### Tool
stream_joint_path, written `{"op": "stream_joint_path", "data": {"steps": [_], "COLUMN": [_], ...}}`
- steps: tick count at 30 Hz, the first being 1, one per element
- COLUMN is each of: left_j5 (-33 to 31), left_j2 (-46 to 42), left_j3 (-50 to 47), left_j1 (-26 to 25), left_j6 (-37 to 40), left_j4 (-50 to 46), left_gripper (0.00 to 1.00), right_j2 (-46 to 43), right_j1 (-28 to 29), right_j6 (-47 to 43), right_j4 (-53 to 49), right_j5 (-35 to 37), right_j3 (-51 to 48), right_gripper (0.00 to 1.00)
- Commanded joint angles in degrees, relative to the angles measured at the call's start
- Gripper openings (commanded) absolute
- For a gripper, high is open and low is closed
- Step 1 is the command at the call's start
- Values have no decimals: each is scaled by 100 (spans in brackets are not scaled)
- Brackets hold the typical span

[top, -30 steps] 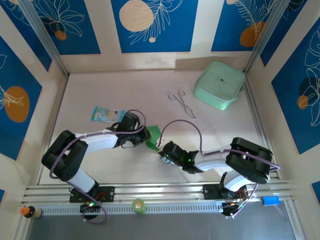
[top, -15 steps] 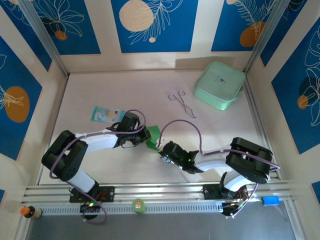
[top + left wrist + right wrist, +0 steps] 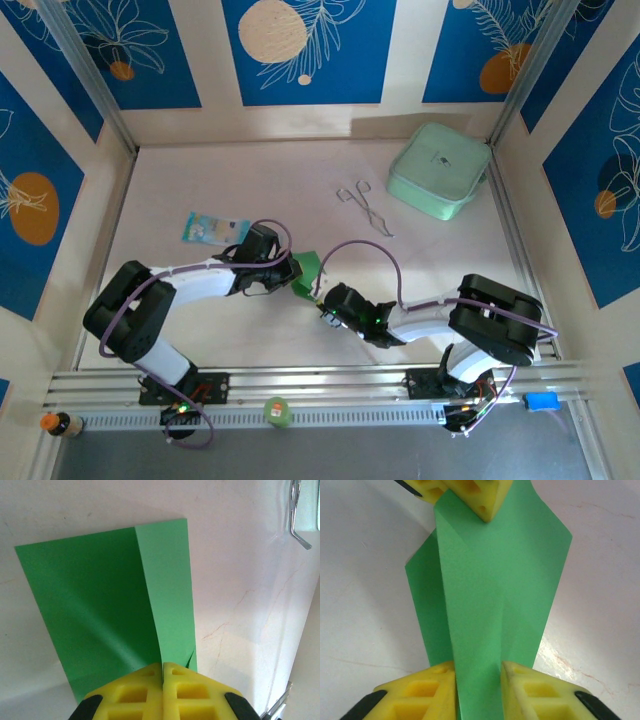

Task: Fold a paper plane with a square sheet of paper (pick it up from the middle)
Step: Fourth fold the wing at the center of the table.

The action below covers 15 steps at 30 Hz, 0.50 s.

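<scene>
The square sheet of paper (image 3: 308,268) is bright green and creased, and it is held up off the table between both arms near the table's middle. My left gripper (image 3: 293,277) is shut on its left end. In the left wrist view the yellow fingers meet at the gripper (image 3: 163,667), pinching the paper (image 3: 100,605) along a fold, with a lighter flap to the right. My right gripper (image 3: 322,299) is partly open around the other end. In the right wrist view a folded wedge of paper (image 3: 490,590) sits between the jaws of that gripper (image 3: 478,672), and the left fingers (image 3: 470,492) show at the top.
A pale mint-green box (image 3: 438,170) stands at the back right. Thin metal tweezers (image 3: 363,205) lie left of the box and show in the left wrist view as a bent metal rod (image 3: 296,515). A light-blue packet (image 3: 212,229) lies behind the left arm. Walls close in on three sides.
The right arm's elbow has edged slightly left. The paper and both grippers stay where they were.
</scene>
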Motion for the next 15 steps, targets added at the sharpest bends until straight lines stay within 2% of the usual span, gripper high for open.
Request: {"op": "stream_joint_path", "data": {"steps": [1, 8, 12, 15], "left_j5": [83, -26, -86, -179], "left_j2": [-52, -113, -195, -316], "left_j3": [101, 93, 76, 63], "left_j1": [63, 60, 60, 62], "left_j6": [-43, -30, -31, -13], "left_j4": [-21, -145, -171, -197], "left_gripper": [4, 9, 18, 32], "right_j2": [-20, -73, -75, -80], "right_j1": [44, 35, -9, -46], "right_j6": [-23, 109, 246, 342], "right_j4": [135, 51, 33, 8], "right_j5": [16, -97, -170, -261], "right_j3": [50, 41, 32, 32], "right_gripper": [24, 17, 13, 10]}}
